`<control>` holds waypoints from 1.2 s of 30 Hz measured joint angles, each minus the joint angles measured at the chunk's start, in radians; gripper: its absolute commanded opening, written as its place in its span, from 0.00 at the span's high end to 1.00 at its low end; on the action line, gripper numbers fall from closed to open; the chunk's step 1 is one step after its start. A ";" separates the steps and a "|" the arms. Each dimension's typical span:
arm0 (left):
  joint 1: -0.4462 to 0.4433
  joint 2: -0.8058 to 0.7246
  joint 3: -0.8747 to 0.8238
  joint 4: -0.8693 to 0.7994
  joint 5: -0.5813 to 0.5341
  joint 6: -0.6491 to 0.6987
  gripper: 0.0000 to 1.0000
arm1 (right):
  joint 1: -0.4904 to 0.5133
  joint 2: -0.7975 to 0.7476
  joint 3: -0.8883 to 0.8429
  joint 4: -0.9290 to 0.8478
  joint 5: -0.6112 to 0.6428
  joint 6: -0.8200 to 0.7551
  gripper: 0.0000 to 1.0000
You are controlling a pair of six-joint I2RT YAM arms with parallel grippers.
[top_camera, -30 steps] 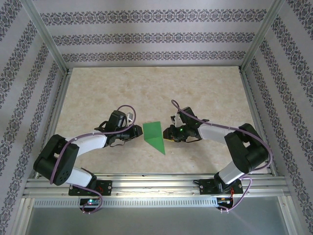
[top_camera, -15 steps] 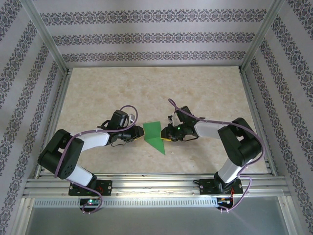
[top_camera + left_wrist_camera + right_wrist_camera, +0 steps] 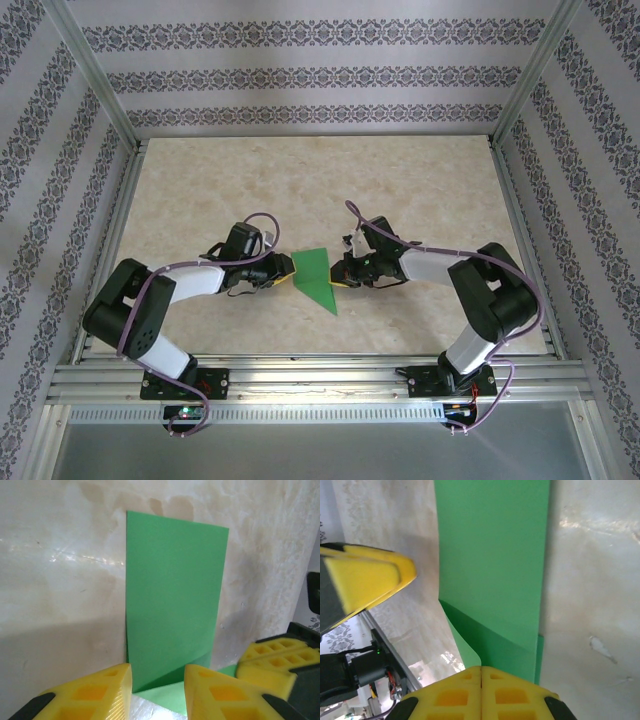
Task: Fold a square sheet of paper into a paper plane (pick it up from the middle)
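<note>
The left gripper (image 3: 283,273) lies low on the table at the sheet's left edge. Its yellow fingers (image 3: 100,690) are parted with a clear gap and clamp nothing. Between the two arms, the square sheet of paper (image 3: 314,275) is not a flat square. It reads as a narrow green strip of stacked layers, one flap showing beneath another (from above it tapers to a point toward the near edge). So the early folds, nose and centre crease look done, while the wings of a dart seem yet to come. The right gripper (image 3: 341,278) meets the sheet's right edge, its pads (image 3: 460,690) pressed flat together on the paper's margin. The table (image 3: 420,190) is pale beige, marbled and slightly glossy. An aluminium frame (image 3: 300,375) borders it, and walls (image 3: 320,70) with dark floral bands close in three sides.
</note>
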 measured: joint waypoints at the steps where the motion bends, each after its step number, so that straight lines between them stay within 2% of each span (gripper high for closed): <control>1: 0.003 0.011 0.000 0.012 0.009 -0.012 0.66 | -0.002 -0.007 -0.006 0.007 -0.006 0.000 0.95; 14: 0.015 0.066 -0.007 0.167 0.082 -0.105 0.63 | -0.033 -0.035 -0.056 0.078 -0.047 0.011 0.95; 19: 0.015 0.066 -0.008 0.168 0.079 -0.111 0.63 | -0.033 -0.041 -0.069 0.095 -0.047 0.019 0.96; 23: 0.015 0.053 -0.011 0.147 0.042 -0.111 0.57 | -0.033 -0.045 -0.074 0.100 -0.047 0.029 0.97; 28: 0.015 0.023 -0.026 0.135 0.014 -0.112 0.59 | -0.034 -0.046 -0.076 0.103 -0.047 0.030 0.97; 36: 0.015 0.074 -0.029 0.183 0.048 -0.138 0.65 | -0.042 -0.046 -0.077 0.103 -0.048 0.031 0.97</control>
